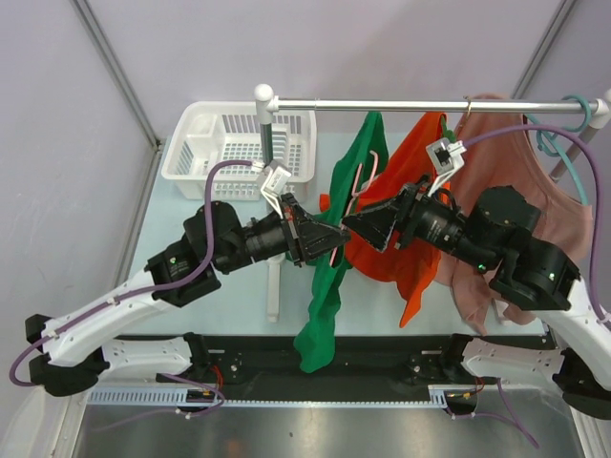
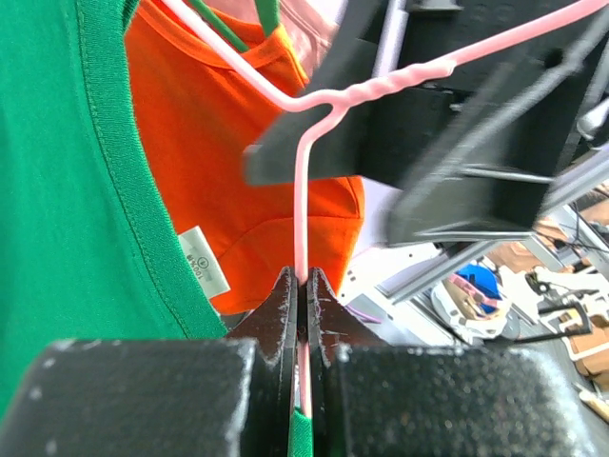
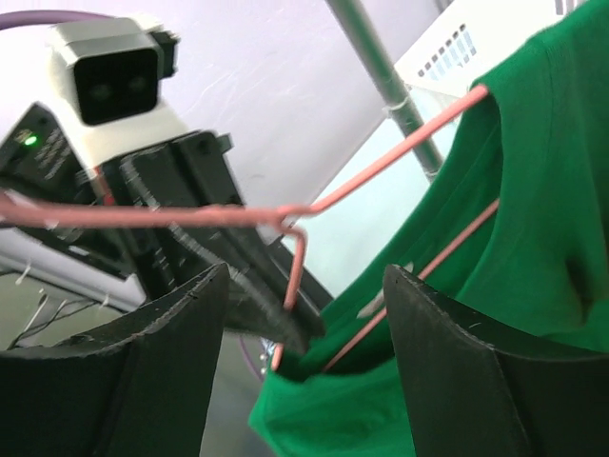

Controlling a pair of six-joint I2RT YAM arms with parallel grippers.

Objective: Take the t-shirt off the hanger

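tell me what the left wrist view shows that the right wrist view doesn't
Only left wrist: the orange t-shirt and a white label. Only right wrist: the metal pole, the white basket and the left arm's camera. Both: the green t-shirt on the pink hanger, with the left gripper shut on the hanger's wire and the right gripper open near it.

Each arm is white far back from its claw and black and chunky closer to it. The left arm point(image 1: 105, 310) and the right arm point(image 1: 535, 272) each carry a thin purple cable point(image 1: 218, 172) that ends at a small white camera box point(image 1: 275, 178) just behind the claw. Tiny green lights point(image 1: 172, 260) glow on the black joints. The left claw point(image 2: 301, 286) has flat, grainy black fingers point(image 2: 276, 319). The right claw point(image 3: 304, 286) has wide black ones.
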